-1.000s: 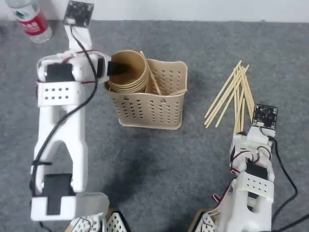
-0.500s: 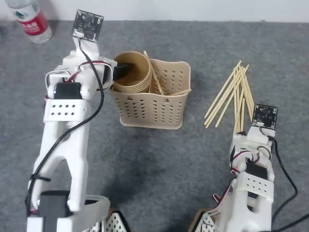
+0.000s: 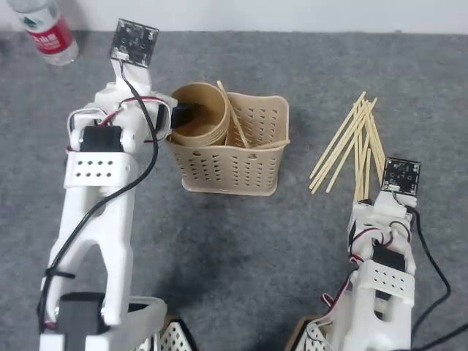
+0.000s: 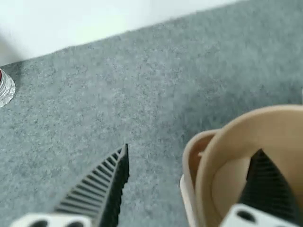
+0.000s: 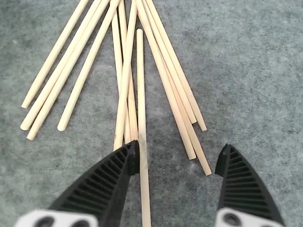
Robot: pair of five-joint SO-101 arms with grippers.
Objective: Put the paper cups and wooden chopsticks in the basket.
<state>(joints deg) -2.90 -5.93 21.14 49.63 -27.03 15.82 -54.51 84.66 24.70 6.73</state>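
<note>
Right wrist view showed the right gripper [image 5: 181, 144] hanging low over the near ends of the loose wooden chopsticks [image 5: 137, 71]. Its claw was spread, with one stick just beside a finger and none pinched. These sticks lay fanned on the grey carpet [image 3: 219, 241], well apart from the basket [image 3: 234, 168]. Farther off, the stacked paper cups [image 3: 212, 126] stood in the basket's end nearest the left arm, beside a few sticks [image 3: 232, 121] leaning inside. The left gripper [image 4: 191, 151] was spread too, one finger inside the top cup and one outside the basket wall. The cups step looked finished, though whether the stack sat fully down was hard to see. Next, I judged, the left claw should stay down in the cup and close, and the right should close on a stick and carry it over. Beyond stood a plastic bottle [image 3: 45, 31] and a pale wall [image 3: 292, 13].
</note>
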